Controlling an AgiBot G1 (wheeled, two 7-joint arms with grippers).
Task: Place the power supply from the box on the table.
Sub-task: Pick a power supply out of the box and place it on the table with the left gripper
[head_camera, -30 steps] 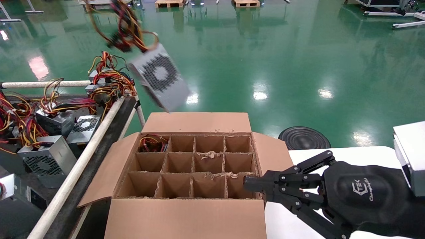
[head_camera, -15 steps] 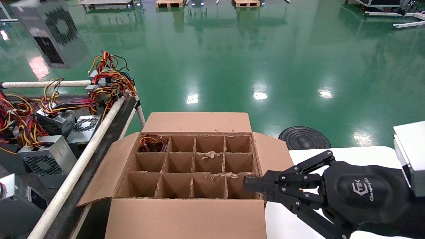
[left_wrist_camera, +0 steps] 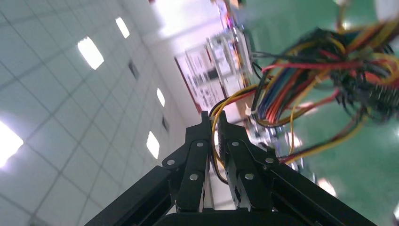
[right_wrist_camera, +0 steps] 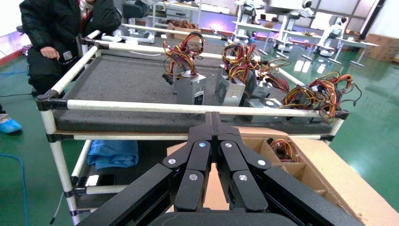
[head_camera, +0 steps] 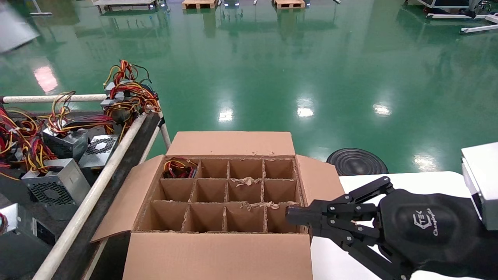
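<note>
In the left wrist view my left gripper (left_wrist_camera: pixel 212 115) is shut on yellow wires of the power supply (left_wrist_camera: pixel 324 66), whose loose yellow, red, blue and black bundle hangs beyond the fingertips. In the head view only a blurred grey corner of the power supply (head_camera: pixel 15 27) shows at the top left, high over the floor beyond the table (head_camera: pixel 97 182); the left gripper itself is out of that view. The box (head_camera: pixel 229 144) stands open in the middle, one far-left cell holding a red-and-yellow wire tangle (head_camera: pixel 179 167). My right gripper (head_camera: pixel 290 214) is shut and empty at the box's right side.
Several grey units with fan grilles (head_camera: pixel 54 186) and wire tangles (head_camera: pixel 128 93) crowd the dark table. Its cream rail (head_camera: pixel 116 151) runs beside the box's left flap. A white-topped table (head_camera: pixel 389 181) lies under my right arm. A seated person (right_wrist_camera: pixel 56 37) is behind the table.
The hanging power supply has swung from above the box's far left corner up and to the left, almost out of the head view. The right arm has not moved.
</note>
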